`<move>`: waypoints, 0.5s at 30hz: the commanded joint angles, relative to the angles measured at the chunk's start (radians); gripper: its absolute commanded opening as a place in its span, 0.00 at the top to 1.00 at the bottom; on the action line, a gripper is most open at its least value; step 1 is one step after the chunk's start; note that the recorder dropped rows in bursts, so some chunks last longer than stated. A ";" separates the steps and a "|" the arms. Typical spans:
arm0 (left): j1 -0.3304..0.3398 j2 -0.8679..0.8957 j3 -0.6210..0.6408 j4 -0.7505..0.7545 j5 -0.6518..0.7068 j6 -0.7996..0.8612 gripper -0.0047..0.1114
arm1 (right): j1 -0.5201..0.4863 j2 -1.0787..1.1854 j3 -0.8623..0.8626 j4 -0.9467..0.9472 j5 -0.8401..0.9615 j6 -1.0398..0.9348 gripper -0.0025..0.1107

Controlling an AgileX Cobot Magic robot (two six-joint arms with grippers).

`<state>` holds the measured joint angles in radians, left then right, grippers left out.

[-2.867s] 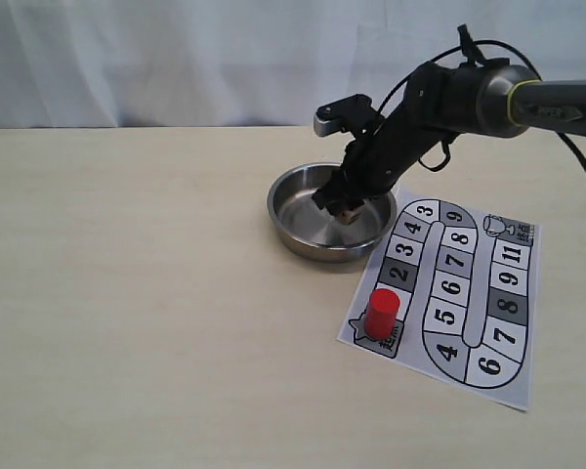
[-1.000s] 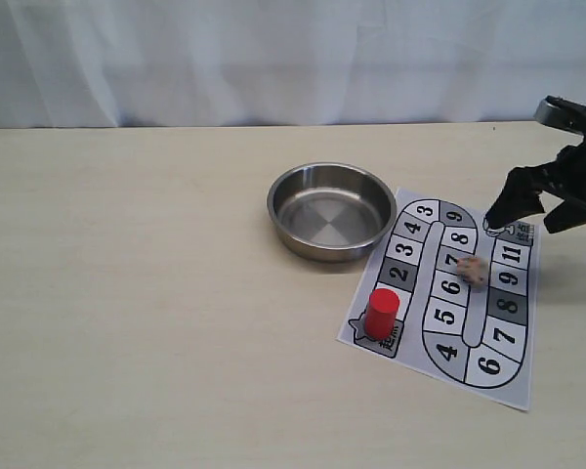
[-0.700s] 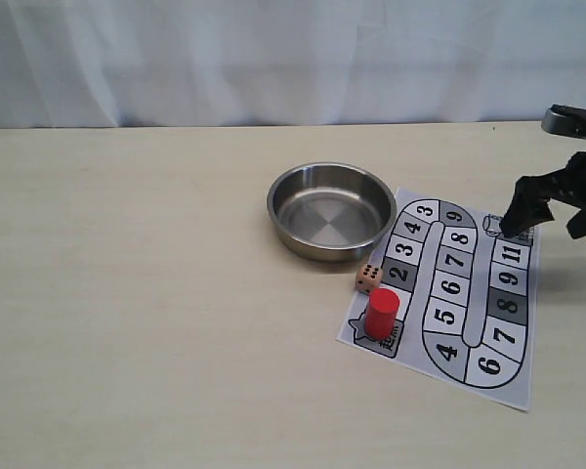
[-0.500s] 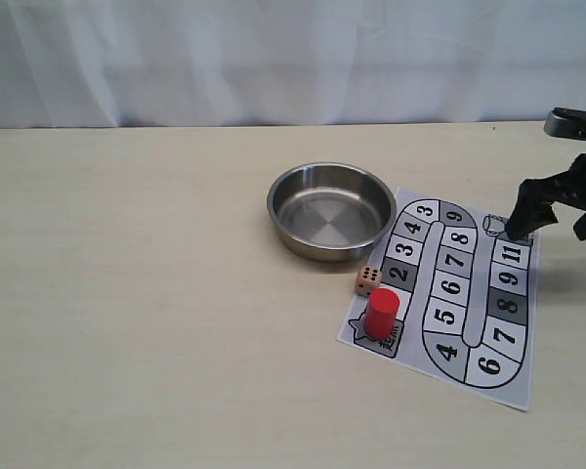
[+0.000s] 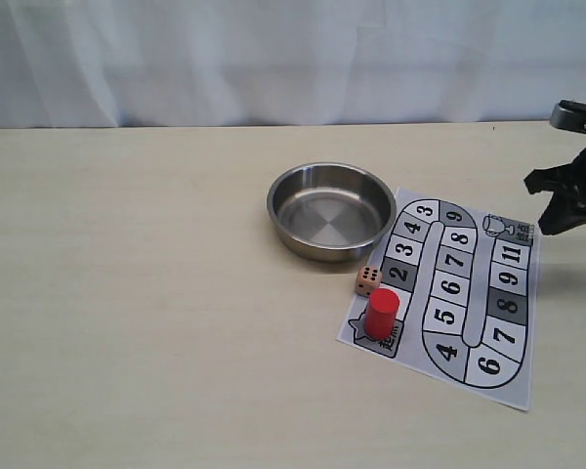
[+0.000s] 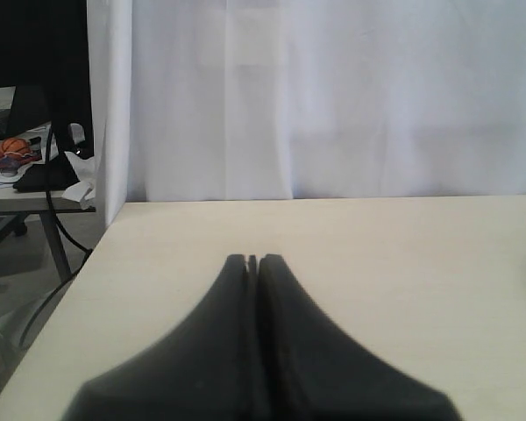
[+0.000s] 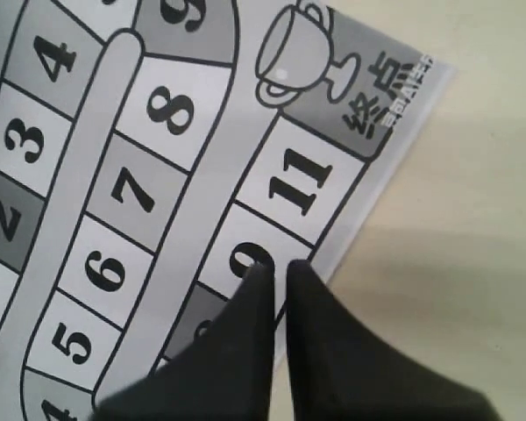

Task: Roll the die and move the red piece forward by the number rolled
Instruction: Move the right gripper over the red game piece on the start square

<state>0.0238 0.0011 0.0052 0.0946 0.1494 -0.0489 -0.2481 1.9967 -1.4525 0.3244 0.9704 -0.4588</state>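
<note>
The die (image 5: 368, 279), a small tan cube with dark pips, lies at the left edge of the numbered paper board (image 5: 513, 337), just behind the red piece. The red piece (image 5: 381, 313), an upright cylinder, stands on the board's star-marked corner square. My right gripper (image 5: 545, 225) hovers off the board's far right corner; in its wrist view it (image 7: 276, 267) is empty, with only a thin gap between its jaws, above squares 9 and 11 of the board (image 7: 158, 175). My left gripper (image 6: 252, 259) is shut over bare table, out of the exterior view.
An empty steel bowl (image 5: 331, 210) sits just left of the board's far end. A white curtain (image 5: 273, 59) backs the table. In the left wrist view the table edge (image 6: 88, 263) drops off beside a desk with clutter.
The right gripper left the bowl and let the die go over the board. The die rolled left and stopped beside the red piece. The gripper has drawn back right and risen.
</note>
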 commanded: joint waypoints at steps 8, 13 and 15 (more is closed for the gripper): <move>0.000 -0.001 -0.005 -0.001 -0.006 -0.004 0.96 | 0.268 -0.120 0.002 -0.057 0.057 0.009 0.94; 0.000 -0.001 -0.005 -0.001 -0.006 -0.004 0.96 | 0.362 -0.120 0.002 -0.085 0.052 0.040 0.94; 0.000 -0.001 -0.005 -0.001 -0.006 -0.004 0.96 | 0.409 -0.120 0.002 -0.154 0.058 0.072 0.94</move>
<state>0.0238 0.0011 0.0052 0.0946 0.1494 -0.0489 0.1125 1.8865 -1.4525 0.2453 1.0218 -0.4228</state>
